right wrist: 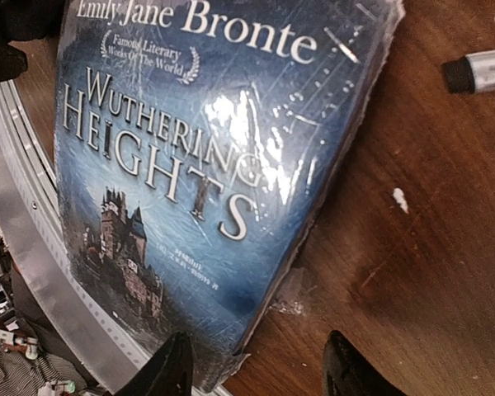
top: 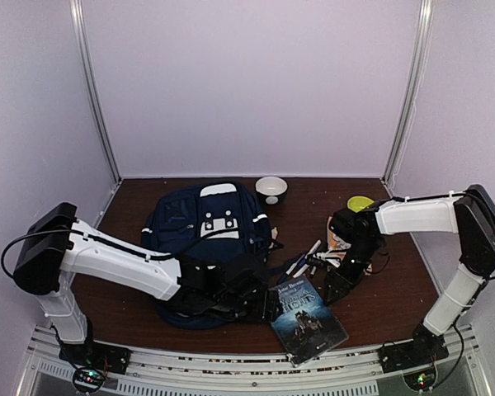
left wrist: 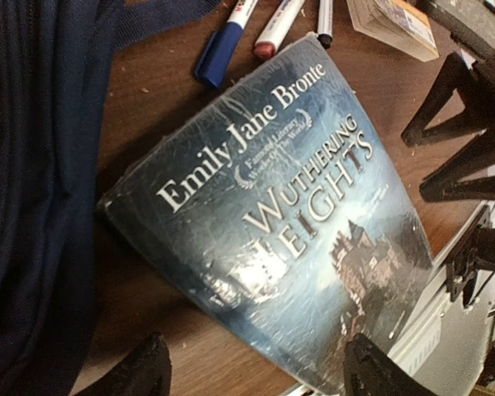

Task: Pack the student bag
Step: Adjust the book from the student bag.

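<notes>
On the left half of the surface (top: 396,307) you have the student bag (top: 208,224) lying flat, its top toward the far side and its near end hidden under your left arm, so you cannot tell from here whether its mouth stands open. Just right of the bag, your left gripper (left wrist: 256,375) hovers low at the left edge of the book (left wrist: 272,223), toward its far left corner, its fingers well apart and clamped on nothing. The book, a shrink-wrapped copy of Wuthering Heights, lies face up beside the bag, its near corner hanging over the metal rail at the edge. A few markers (left wrist: 274,25) lie loose just beyond its far end. On the right, your right gripper (right wrist: 260,367) straddles the book's right edge away from that overhanging corner, fingers apart with the edge between them; no firm pinch shows yet.

You appear to be at the step of picking up the book. Next you likely need the right fingers to bite on the book's right edge, since the wrap looks slippery, then a lift leftward while the left gripper frees the bag's opening.
</notes>
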